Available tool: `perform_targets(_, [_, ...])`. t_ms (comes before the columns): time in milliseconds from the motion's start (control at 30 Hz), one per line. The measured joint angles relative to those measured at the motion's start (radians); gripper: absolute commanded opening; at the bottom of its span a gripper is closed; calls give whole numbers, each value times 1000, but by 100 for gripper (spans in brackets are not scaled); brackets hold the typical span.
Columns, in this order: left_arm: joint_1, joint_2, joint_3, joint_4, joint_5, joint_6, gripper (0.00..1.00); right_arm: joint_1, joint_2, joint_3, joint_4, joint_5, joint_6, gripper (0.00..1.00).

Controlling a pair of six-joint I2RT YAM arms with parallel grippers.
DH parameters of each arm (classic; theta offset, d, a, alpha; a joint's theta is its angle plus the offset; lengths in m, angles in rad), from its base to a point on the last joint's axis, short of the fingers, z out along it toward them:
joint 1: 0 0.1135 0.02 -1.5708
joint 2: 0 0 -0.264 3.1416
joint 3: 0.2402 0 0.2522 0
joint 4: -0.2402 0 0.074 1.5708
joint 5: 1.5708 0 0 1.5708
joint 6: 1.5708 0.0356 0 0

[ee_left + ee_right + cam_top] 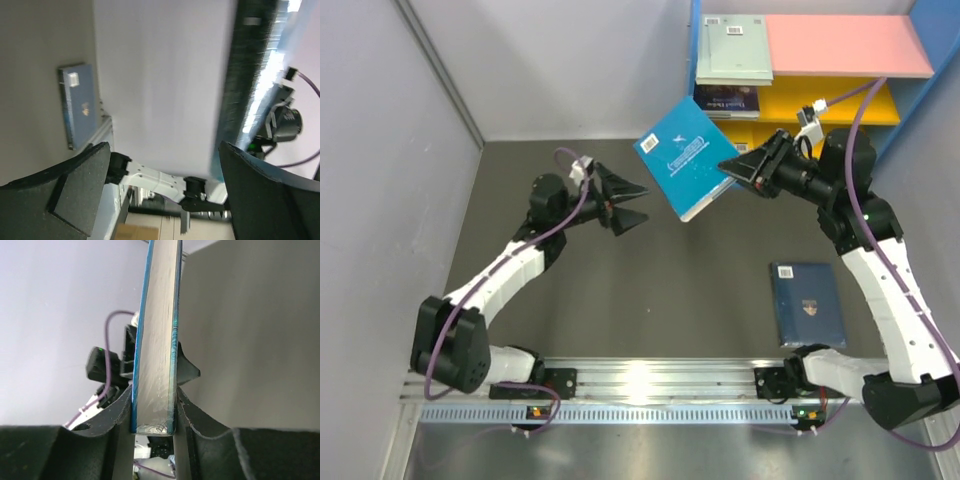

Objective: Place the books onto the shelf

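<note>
Top external: teal-blue book (pixel 685 158) is clamped at its 3 o'clock corner by the right gripper (pixel 730 166). The book is held off the surface (pixel 620 300), tilted, with the labelled cover facing up. It is placed just off frame centre toward 12 o'clock, at 7 o'clock of the shelf (pixel 697 60) and close to its front. Contact with the shelf cannot be judged.

The left gripper (pixel 642 203) is spread wide with nothing between the jaws. It is moving at 8 o'clock of the teal-blue book, just beside its edge, and no contact is seen.

Right wrist: the page edge is seen pinched between both fingers (pixel 120 415), running straight up the view.

Left wrist: the jaws are seen far apart, with the navy book (pixel 808 303) visible beyond them.

That navy book is laid flat on the surface at 4 o'clock, near the right arm (pixel 895 300). A grey-green book (pixel 733 50) is seated on the 9 o'clock end of the pink top board (pixel 845 45). A dark book (pixel 728 100) is lodged on the yellow board (pixel 840 105) below it.
</note>
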Motion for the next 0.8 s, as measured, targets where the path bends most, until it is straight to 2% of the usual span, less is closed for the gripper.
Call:
perform_targets(167, [120,-175,-157,-158,-29,71,96,0,61,144,21,-18,33,0])
perform_targets(300, [140,-282,-212,-245,-50,111,96,-3,133,312,71,-26,64,0])
perform_targets(400, [141,-303,-214,-276,-54,135,96,-28,201,449,109,-32,89,0])
perform_targets(567, [143,-298,-203,-364,-61,195,95,-149,296,604,180,-11,143,0])
perform_targets(800, [143,-289,-182,-411,-61,235,95,-336,439,727,235,77,214,0])
